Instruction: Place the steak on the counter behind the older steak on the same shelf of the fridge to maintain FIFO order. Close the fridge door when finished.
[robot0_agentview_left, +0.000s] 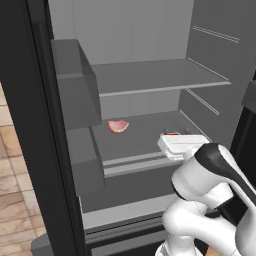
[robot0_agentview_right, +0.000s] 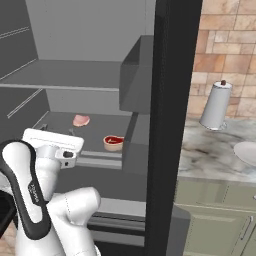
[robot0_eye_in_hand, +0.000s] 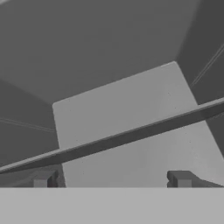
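I have the pincer (robot0_eye_in_hand: 111, 180) inside the fridge (robot0_agentview_left: 210, 60), its 2 tips spread wide apart and holding nothing. The steak (robot0_agentview_left: 118, 126) lies at the back of the shelf (robot0_agentview_left: 145, 135), pale pink, and the older steak (robot0_agentview_right: 113, 142) sits nearer the front edge, well apart from it, so the FIFO order looks right to me.

The step in hand, as I judge it, is backing out and shutting up. I want to draw the hand straight back, level, keeping it above the older steak so I do not nudge it off the front lip. Then I must clear the fridge door (robot0_agentview_left: 30, 125) and its grey bins (robot0_agentview_left: 75, 80) before I swing round to push it.

The higher shelf (robot0_agentview_left: 155, 75) is bare. The counter (robot0_agentview_right: 215, 150) carries a pale jug-like vessel (robot0_agentview_right: 216, 106).
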